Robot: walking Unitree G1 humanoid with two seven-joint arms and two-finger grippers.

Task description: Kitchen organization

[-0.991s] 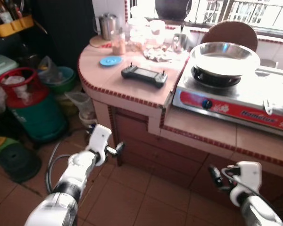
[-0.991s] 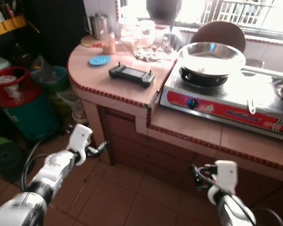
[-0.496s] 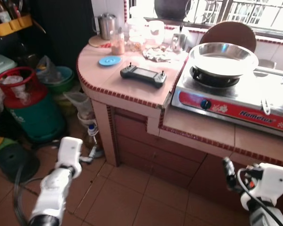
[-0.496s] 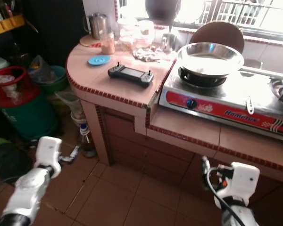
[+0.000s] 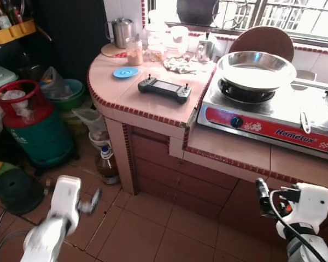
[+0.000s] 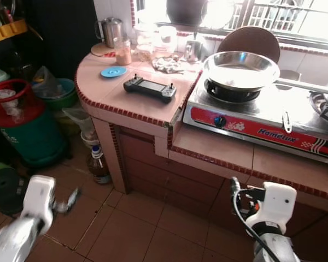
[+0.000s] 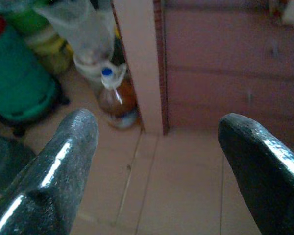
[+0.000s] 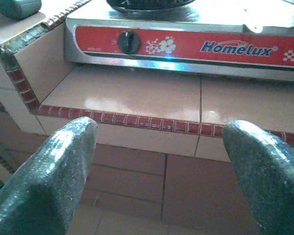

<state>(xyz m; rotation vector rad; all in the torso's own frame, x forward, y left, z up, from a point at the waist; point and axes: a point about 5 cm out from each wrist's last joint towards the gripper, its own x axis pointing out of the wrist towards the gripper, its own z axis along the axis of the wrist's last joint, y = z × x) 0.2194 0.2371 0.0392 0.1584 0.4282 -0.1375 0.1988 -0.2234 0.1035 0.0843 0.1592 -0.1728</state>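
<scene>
A: Left gripper (image 7: 154, 161) to one side of where it was half a second ago, down over the floor tiles, fingers spread, nothing between them. Blurred in the head view, so probably mid-swing.

B: And the right gripper (image 8: 159, 166)?

A: Low at the near right, below the desk (image 5: 153, 106) edge, fingers also spread and empty. Raised and turned since the earlier pictures. Pointed at the red front of the stove (image 8: 186, 46).

B: Anything taken up for the tidying?

A: Nothing. Black controller (image 5: 165, 89) on the desk top, just left of the stove; blue lid (image 5: 126, 72) beyond it, toward the far left corner; jars and a kettle (image 5: 122, 31) at the far edge. Pan (image 5: 256, 68) on the burner. Bottle (image 5: 106, 165) standing on the floor beside the desk's left leg, next to the green cylinder (image 5: 35, 136).

B: Meaning for the task?

A: Likely an early stage, both grippers empty. Whole picture slightly shifted too, so some camera movement. Bottle ahead and a little to the left of the left gripper in the wrist view, perhaps the first thing to fetch, though only a guess.
</scene>
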